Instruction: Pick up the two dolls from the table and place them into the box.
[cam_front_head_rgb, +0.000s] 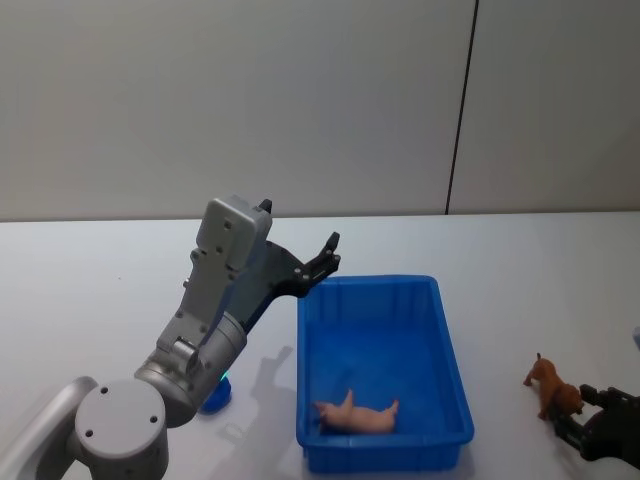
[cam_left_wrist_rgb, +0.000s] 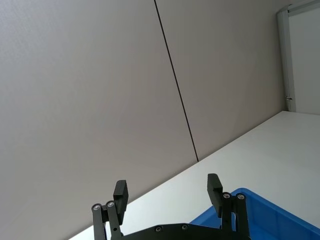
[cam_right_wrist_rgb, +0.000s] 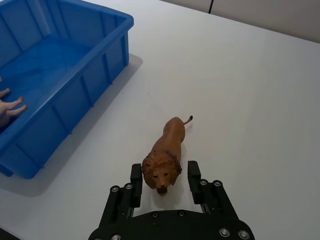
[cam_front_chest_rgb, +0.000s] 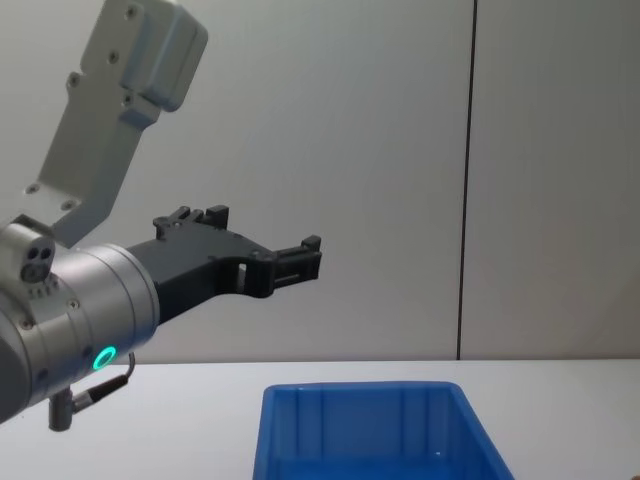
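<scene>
Smooth white worktop (cam_right_wrist_rgb: 250, 75), flat and plain, running back to a pale grey panelled wall (cam_front_head_rgb: 250, 100) split by one thin dark vertical seam (cam_front_head_rgb: 462, 100). White frame (cam_left_wrist_rgb: 287, 55) at the wall's far end in the left wrist view.

Nearest, low over the worktop: right hand (cam_right_wrist_rgb: 165, 175), fingers apart, one on each side of the head of the lion doll (cam_right_wrist_rgb: 170, 140) and close to the mane; touching or not, cannot tell. Lion doll brown, standing on its legs, with a darker shaggy mane, face toward the hand, thin tail curling away from it.

Off to that hand's left, well apart: bright blue box (cam_front_head_rgb: 380, 455), rectangular, rimmed, ribbed on its walls, resting on the worktop. Inside, on the floor near the nearer end: pink doll (cam_front_head_rgb: 358, 415), pale and flesh-toned, lying on its side with limbs stretched out.

Farther back, raised well above the worktop by the box's far left corner: left hand (cam_left_wrist_rgb: 167, 185), fingers wide apart, holding nothing, pointed toward the wall.
</scene>
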